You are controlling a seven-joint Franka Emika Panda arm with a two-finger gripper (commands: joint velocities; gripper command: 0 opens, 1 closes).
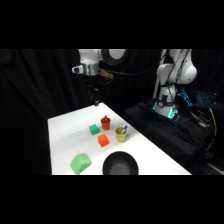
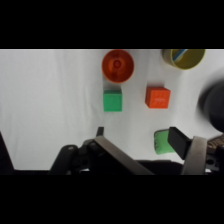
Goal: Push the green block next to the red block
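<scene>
The green block (image 1: 94, 130) is a small bright cube on the white table (image 1: 65, 130), just in front of a dark red cup (image 1: 105, 122). The red block (image 1: 103, 140), a small orange-red cube, sits a short gap away on the near side. In the wrist view the green block (image 2: 113, 100) lies left of the red block (image 2: 157, 97), with bare table between them. My gripper (image 1: 96, 102) hangs above the table's far end, well clear of both cubes. The gripper (image 2: 140, 137) is open and holds nothing.
The dark red cup (image 2: 117, 65) stands right beside the green block. A yellow cup (image 1: 121, 134) with something blue in it stands to the right. A large pale green rounded block (image 1: 80, 163) and a black bowl (image 1: 120, 165) sit at the near edge.
</scene>
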